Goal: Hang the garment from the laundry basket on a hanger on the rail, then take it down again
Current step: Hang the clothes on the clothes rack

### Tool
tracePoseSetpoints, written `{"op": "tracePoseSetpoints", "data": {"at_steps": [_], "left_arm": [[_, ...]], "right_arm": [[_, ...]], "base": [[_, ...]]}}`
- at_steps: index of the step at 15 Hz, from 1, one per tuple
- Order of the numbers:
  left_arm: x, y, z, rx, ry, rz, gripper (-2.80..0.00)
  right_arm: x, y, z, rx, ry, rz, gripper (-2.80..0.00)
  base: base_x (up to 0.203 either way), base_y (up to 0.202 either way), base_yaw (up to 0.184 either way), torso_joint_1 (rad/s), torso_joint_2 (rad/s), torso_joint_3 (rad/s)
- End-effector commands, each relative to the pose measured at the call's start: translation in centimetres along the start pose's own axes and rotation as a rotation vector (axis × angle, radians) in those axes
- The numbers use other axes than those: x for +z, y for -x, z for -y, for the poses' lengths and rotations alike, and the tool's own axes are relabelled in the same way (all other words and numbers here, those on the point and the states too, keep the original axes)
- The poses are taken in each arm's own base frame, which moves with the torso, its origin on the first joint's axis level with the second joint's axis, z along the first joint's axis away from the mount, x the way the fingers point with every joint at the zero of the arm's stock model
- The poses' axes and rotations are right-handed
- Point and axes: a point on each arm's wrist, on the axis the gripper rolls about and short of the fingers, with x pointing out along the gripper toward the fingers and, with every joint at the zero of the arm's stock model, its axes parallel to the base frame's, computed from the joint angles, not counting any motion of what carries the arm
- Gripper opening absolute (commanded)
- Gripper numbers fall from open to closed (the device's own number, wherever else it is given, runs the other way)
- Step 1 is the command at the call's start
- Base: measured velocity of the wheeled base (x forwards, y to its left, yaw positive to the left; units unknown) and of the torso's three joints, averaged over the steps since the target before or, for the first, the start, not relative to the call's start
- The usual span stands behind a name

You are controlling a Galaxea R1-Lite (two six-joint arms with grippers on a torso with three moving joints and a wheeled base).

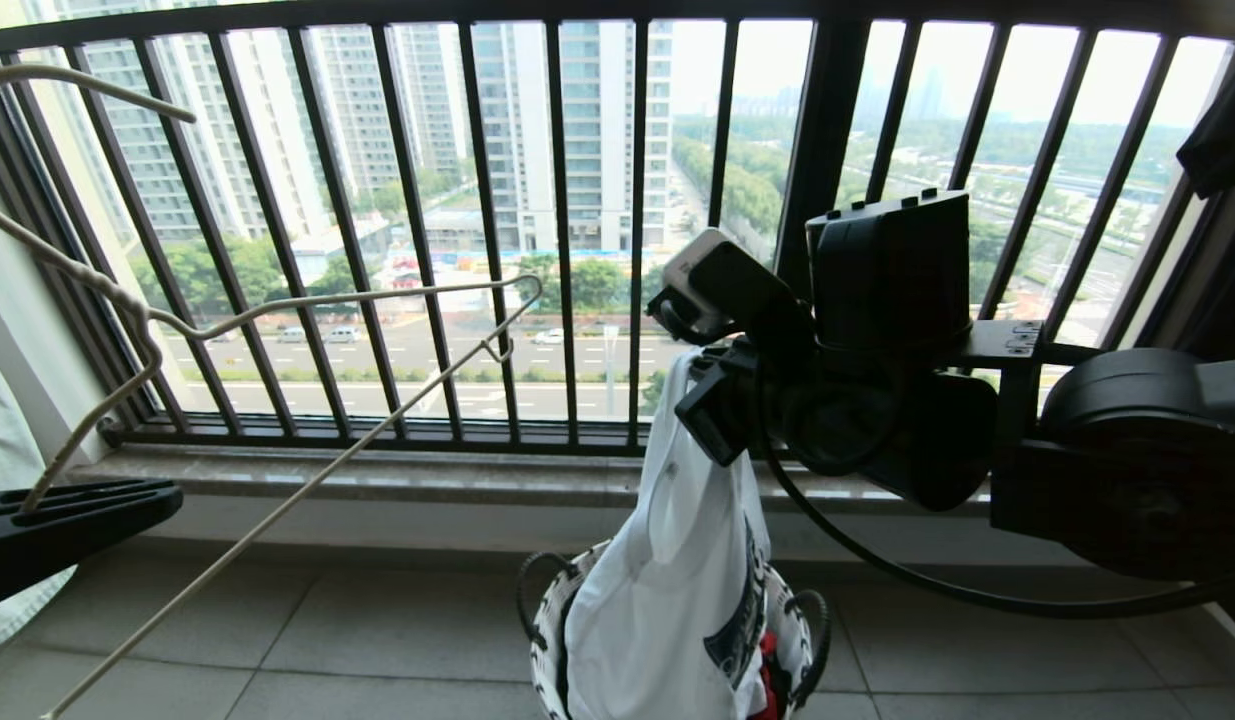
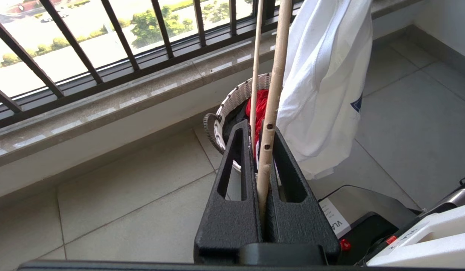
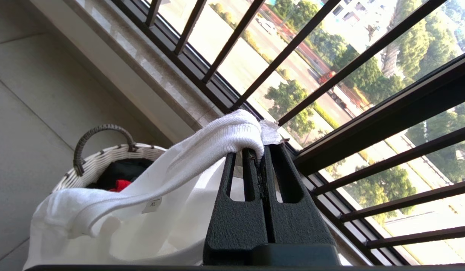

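Two grippers are engaged, each clamped on its own item. Right gripper (image 3: 263, 156): jaws pressed together on the ribbed collar of the garment (image 1: 667, 590), which hangs down from the grip with its lower part draped over and into the laundry basket (image 1: 547, 625). A size label shows inside the neck, and a red cloth (image 2: 258, 107) lies in the basket behind the shirt. Left gripper (image 2: 263, 150): jaws tight on the hanger (image 1: 377, 300) by one of its wire runs near the shoulder, the hook rising up and away at the left of the head view and the far notched end reaching toward the black window railing (image 1: 567, 230). Hanger and garment are apart; the overhead rail is not in view.

Assessment: the step in hand appears to be threading the hanger into the shirt. To do it well, the collar should be lifted until the hem clears the basket, so the cloth hangs free. The hanger's free end should enter through the neck opening, one shoulder first. The pinch on the collar covers little fabric; slow travel would limit slipping.
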Motion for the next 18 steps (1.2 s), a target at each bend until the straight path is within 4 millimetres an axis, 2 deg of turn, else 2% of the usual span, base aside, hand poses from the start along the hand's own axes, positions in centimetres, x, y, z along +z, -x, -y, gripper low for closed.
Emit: {"op": "tracePoseSetpoints", "data": {"at_steps": [1, 5, 10, 14, 18], "left_arm": [[-0.4, -0.1, 0.5, -0.061, -0.007, -0.013, -2.80], [-1.2, -0.2, 1.4, -0.182, -0.012, -0.087, -2.80], [-1.9, 0.0, 1.7, -0.204, -0.032, -0.130, -2.80], [-1.9, -1.2, 1.4, -0.216, -0.028, -0.168, -2.80], [-1.8, -2.4, 1.2, -0.218, -0.003, -0.195, -2.80]], "right_arm": [[0.7, -0.4, 0.2, -0.012, -0.007, 0.019, -2.80], [1.5, -1.3, 0.2, -0.021, -0.017, 0.039, -2.80], [2.0, -2.9, 0.9, -0.055, -0.031, 0.048, -2.80], [2.6, -2.9, 1.0, -0.061, -0.039, 0.069, -2.80], [3.0, -2.7, 0.1, -0.038, -0.035, 0.082, -2.80]], "base": [[0.000, 0.000, 0.000, 0.000, 0.00, 0.000], [0.000, 0.000, 0.000, 0.000, 0.00, 0.000], [0.000, 0.000, 0.000, 0.000, 0.00, 0.000], [0.000, 0.000, 0.000, 0.000, 0.00, 0.000], [0.000, 0.000, 0.000, 0.000, 0.00, 0.000]]}}
